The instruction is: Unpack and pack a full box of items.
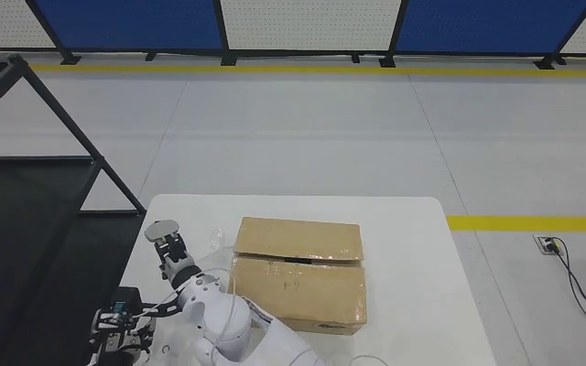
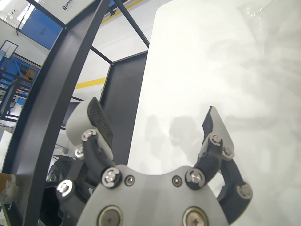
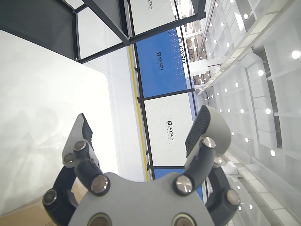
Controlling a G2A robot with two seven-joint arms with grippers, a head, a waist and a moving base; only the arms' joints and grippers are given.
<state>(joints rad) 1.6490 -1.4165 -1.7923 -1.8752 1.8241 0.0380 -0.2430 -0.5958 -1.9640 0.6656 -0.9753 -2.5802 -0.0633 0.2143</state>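
A brown cardboard box (image 1: 298,288) stands in the middle of the white table (image 1: 412,274), its taped top flaps folded down. My right gripper (image 1: 165,242) hovers over the table's left part, left of the box, open and holding nothing (image 3: 143,112). A corner of the box (image 3: 23,212) shows close behind it. My left gripper (image 2: 152,105) is open and empty, straddling the table's left edge (image 2: 141,95). The left arm's wrist (image 1: 117,322) sits at the near left. Crumpled clear plastic (image 1: 215,240) lies between the right gripper and the box.
A black metal rack (image 1: 55,183) stands against the table's left side, close to the left gripper (image 2: 70,71). The table's part right of the box is bare. Blue and white partitions (image 1: 311,23) line the far floor.
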